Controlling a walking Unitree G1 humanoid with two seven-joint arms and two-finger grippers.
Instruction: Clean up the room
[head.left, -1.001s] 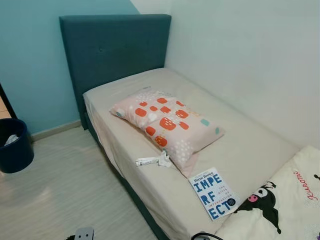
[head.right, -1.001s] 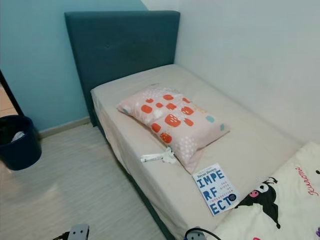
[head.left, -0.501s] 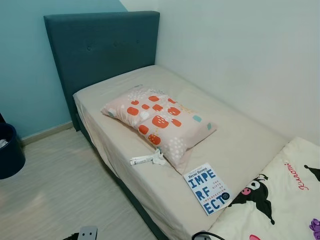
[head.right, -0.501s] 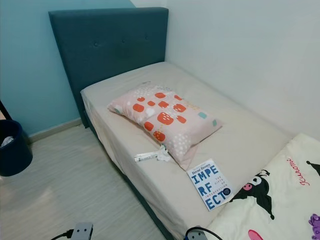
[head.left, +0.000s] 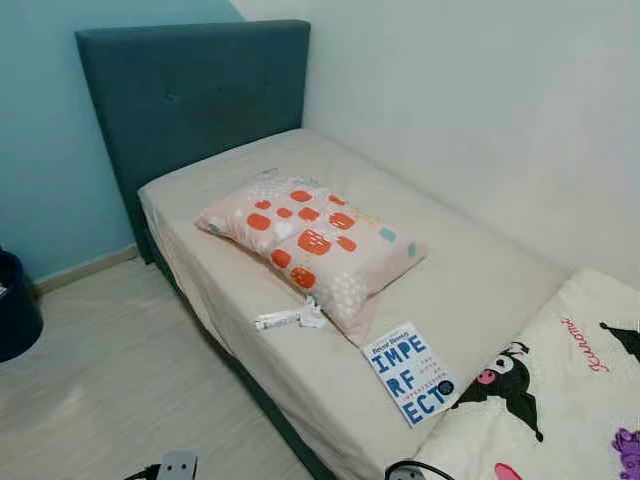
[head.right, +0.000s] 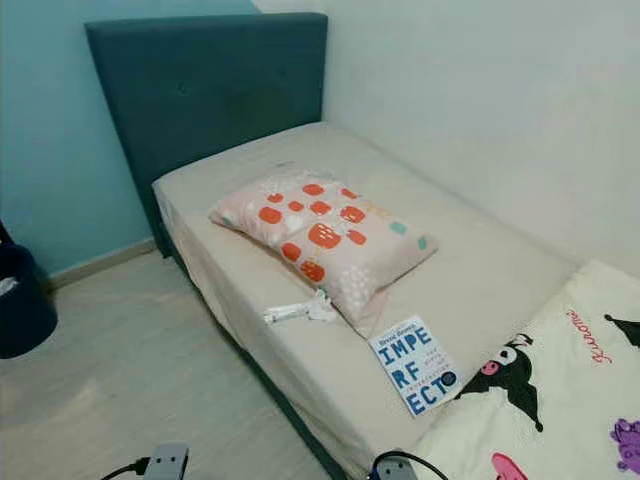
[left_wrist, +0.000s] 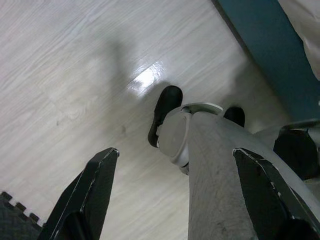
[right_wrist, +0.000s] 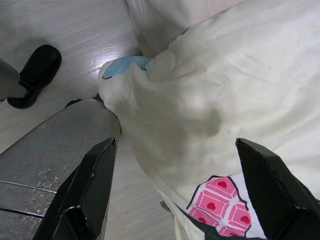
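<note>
Left wrist view: my left gripper (left_wrist: 172, 190) hangs with its fingers (left_wrist: 95, 185) released and nothing between them; beyond their tips lie the pale floor (left_wrist: 65, 65) and the robot's own leg and black foot (left_wrist: 165, 112). Right wrist view: my right gripper (right_wrist: 172, 192) hangs likewise released and empty, its fingers (right_wrist: 92, 185) pointing onto the cartoon-print blanket (right_wrist: 210, 90) at the bed's edge.

Well ahead of both sets of fingers, on the bed (head.left: 480, 290), the clutter reads as a crumpled wrapper (head.left: 290, 318) just beside the spotted pillow (head.left: 315, 245), and a blue-and-white book (head.left: 413, 372) between the pillow and the blanket.

I judge the step in hand to be the approach. To do it well, I would halt close beside the mattress edge, square to the wrapper, before raising an arm.

Farthest off on my left stands a dark bin (head.right: 20, 310); something pale shows inside, though I cannot identify it.
</note>
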